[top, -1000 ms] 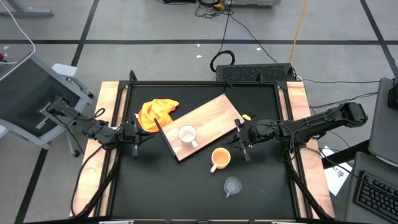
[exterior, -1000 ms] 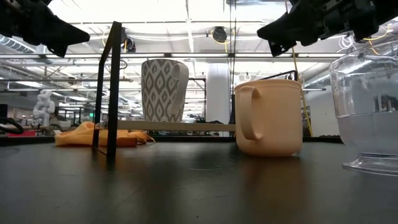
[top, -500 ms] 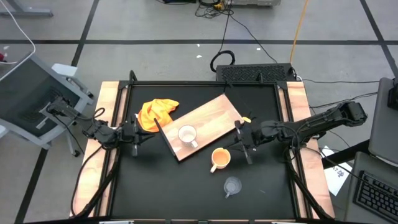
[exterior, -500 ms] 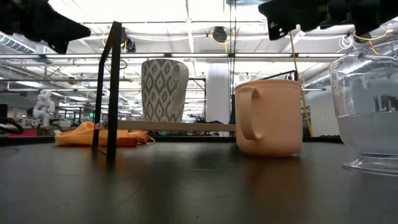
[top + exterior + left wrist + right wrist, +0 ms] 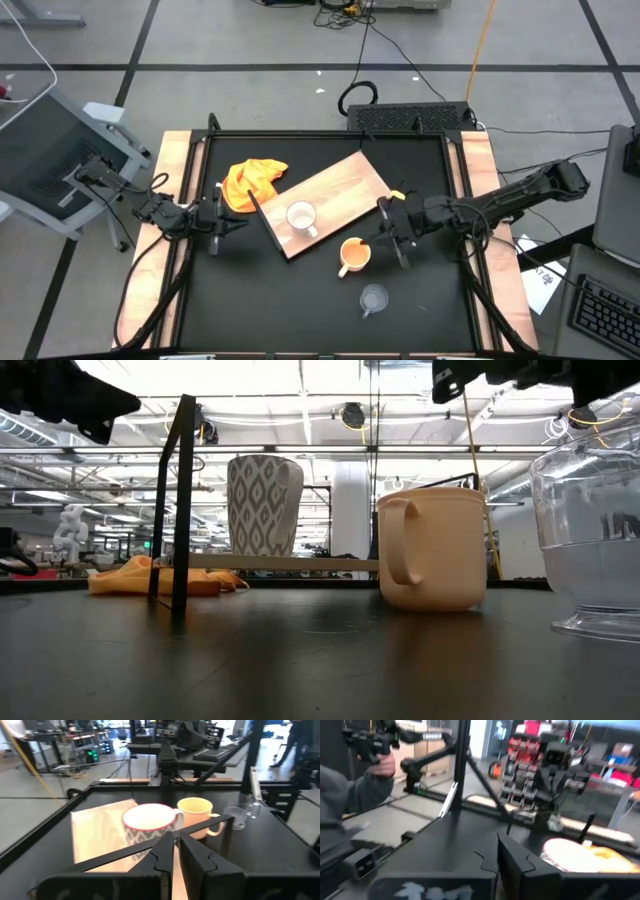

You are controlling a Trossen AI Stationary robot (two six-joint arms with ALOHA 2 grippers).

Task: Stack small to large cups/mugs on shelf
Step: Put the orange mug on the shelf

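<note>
In the right wrist view, a person's hand (image 5: 382,766) shows.

Low view: clear glass cup (image 5: 590,540) cut off at the right edge; both arms cropped at the top, pincer tips in frame. Shelf (image 5: 290,563) visible only as a thin edge. Right wrist view: blurred; orange cloth (image 5: 590,857) cut off at the edge. High view: pincer finger gaps too small to resolve.

The right pincer (image 5: 392,234) has slid nearer the yellow-orange mug (image 5: 353,255), away from the shelf (image 5: 335,185).
</note>
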